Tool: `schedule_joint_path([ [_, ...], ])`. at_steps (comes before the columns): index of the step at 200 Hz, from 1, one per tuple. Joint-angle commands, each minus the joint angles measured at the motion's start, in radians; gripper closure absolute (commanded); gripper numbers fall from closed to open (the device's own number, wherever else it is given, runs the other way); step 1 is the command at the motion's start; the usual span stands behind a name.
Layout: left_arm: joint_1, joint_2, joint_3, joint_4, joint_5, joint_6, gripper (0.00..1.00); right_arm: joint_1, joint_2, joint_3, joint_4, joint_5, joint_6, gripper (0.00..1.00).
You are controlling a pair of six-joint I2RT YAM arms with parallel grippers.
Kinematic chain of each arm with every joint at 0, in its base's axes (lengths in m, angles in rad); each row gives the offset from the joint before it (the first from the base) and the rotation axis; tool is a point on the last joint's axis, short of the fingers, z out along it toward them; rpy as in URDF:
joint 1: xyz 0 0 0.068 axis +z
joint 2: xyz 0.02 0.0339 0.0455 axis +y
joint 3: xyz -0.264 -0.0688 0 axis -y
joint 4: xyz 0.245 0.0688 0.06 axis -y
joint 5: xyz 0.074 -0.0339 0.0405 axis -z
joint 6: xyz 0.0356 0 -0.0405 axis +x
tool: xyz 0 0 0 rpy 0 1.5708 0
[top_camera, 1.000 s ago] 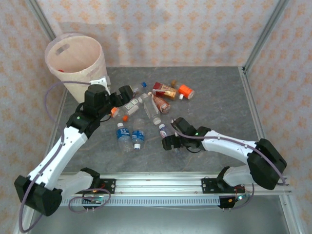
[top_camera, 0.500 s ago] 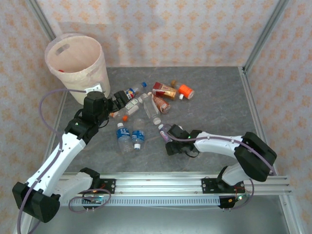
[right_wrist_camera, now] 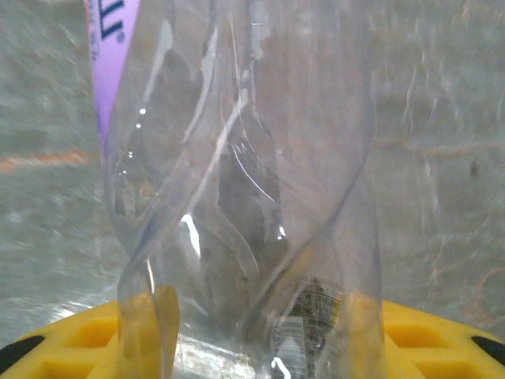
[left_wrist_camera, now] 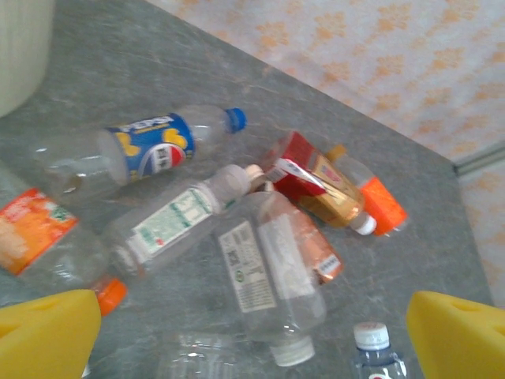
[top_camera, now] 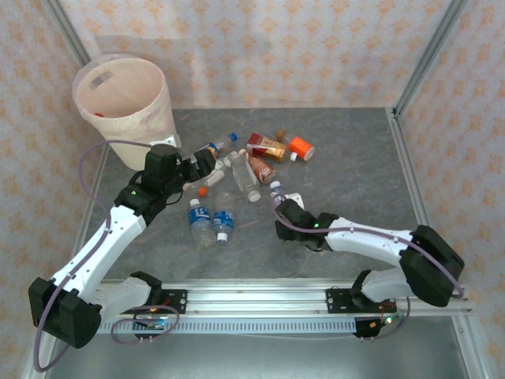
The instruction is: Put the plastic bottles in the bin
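over on the right, the right gripper (top_camera: pixel 282 205) has its yellow fingers (right_wrist_camera: pixel 430 335) pressed in on both sides of a clear purple-labelled bottle (right_wrist_camera: pixel 252 174). the thin wall is creased and buckled in the wrist view, so that's a clamp, though whether the bottle is off the grey table (top_camera: pixel 347 158) i can't tell. from above it juts out of the gripper toward the pile, near the middle of the table. now the left gripper (left_wrist_camera: pixel 252 332): it hangs over the heap of plastic bottles (top_camera: pixel 241 162), its two yellow tips wide apart and nothing between them. under it, a pepsi bottle (left_wrist_camera: pixel 150 150) with a blue cap lies on its side, a white-labelled bottle (left_wrist_camera: pixel 177 225) just beside it, and a fatter clear bottle (left_wrist_camera: pixel 272 276) touching that one. behind them lie a red-labelled bottle (left_wrist_camera: pixel 304 178) and an orange-wrapped bottle (left_wrist_camera: pixel 379 201), with an orange-labelled bottle (left_wrist_camera: pixel 39 237) at the left edge. two blue-labelled water bottles (top_camera: pixel 211 223) lie side by side nearer the arm bases, between the two arms. the bin (top_camera: pixel 150 118) stands upright in the far left corner, pinkish liner over its rim, just behind the left wrist and well apart from the right gripper.
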Motion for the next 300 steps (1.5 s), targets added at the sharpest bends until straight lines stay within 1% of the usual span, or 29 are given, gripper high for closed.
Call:
schedule_joint_path([
  [1, -0.002, 0.021, 0.005, 0.115, 0.149, 0.026, 0.0, 0.006, -0.09, -0.026, 0.193, 0.048, -0.094, 0.52],
  [11, -0.004, 0.034, -0.004, 0.154, 0.189, 0.017, 0.0, 0.005, -0.102, -0.034, 0.283, 0.043, -0.137, 0.52],
  [33, -0.011, 0.06, -0.036, 0.263, 0.27, -0.005, 0.0, -0.011, -0.098, -0.033, 0.51, -0.057, -0.203, 0.52],
  [58, -0.019, 0.081, -0.067, 0.391, 0.376, -0.022, 0.0, -0.038, -0.01, 0.032, 0.636, -0.18, -0.181, 0.52],
  [66, -0.023, 0.085, -0.067, 0.404, 0.385, -0.023, 0.0, -0.042, 0.012, 0.046, 0.677, -0.215, -0.171, 0.53],
  [74, -0.026, 0.09, -0.068, 0.401, 0.369, -0.026, 0.0, -0.046, 0.028, 0.056, 0.719, -0.247, -0.164, 0.52],
  [86, -0.03, 0.098, -0.071, 0.404, 0.353, -0.039, 0.0, -0.054, 0.049, 0.078, 0.754, -0.292, -0.152, 0.52],
  [110, -0.048, 0.129, -0.086, 0.495, 0.427, -0.06, 0.0, -0.068, 0.09, 0.139, 0.768, -0.379, -0.139, 0.52],
  [132, -0.073, 0.156, -0.06, 0.488, 0.431, -0.043, 0.0, -0.067, 0.116, 0.179, 0.789, -0.459, -0.154, 0.52],
  [151, -0.093, 0.172, -0.058, 0.556, 0.482, -0.039, 0.0, -0.067, 0.134, 0.21, 0.769, -0.499, -0.164, 0.52],
  [159, -0.103, 0.172, -0.052, 0.558, 0.475, -0.029, 0.0, -0.067, 0.135, 0.214, 0.768, -0.513, -0.165, 0.52],
  [183, -0.112, 0.163, -0.054, 0.504, 0.33, -0.013, 0.0, -0.068, 0.121, 0.201, 0.797, -0.549, -0.172, 0.52],
  [202, -0.113, 0.159, -0.061, 0.514, 0.29, -0.02, 0.07, -0.069, 0.112, 0.202, 0.783, -0.574, -0.188, 0.51],
  [227, -0.113, 0.173, -0.042, 0.519, 0.311, -0.015, 0.19, -0.067, 0.113, 0.205, 0.771, -0.603, -0.202, 0.51],
  [242, -0.113, 0.181, -0.031, 0.514, 0.309, -0.018, 0.28, -0.067, 0.111, 0.208, 0.767, -0.601, -0.209, 0.51],
  [276, -0.113, 0.181, -0.028, 0.511, 0.287, -0.02, 0.42, -0.067, 0.1, 0.208, 0.745, -0.595, -0.233, 0.5],
  [288, -0.113, 0.183, -0.024, 0.507, 0.283, -0.014, 0.49, -0.067, 0.094, 0.208, 0.73, -0.586, -0.239, 0.48],
  [300, -0.113, 0.182, -0.018, 0.501, 0.272, -0.011, 0.53, -0.068, 0.085, 0.206, 0.725, -0.569, -0.243, 0.45],
])
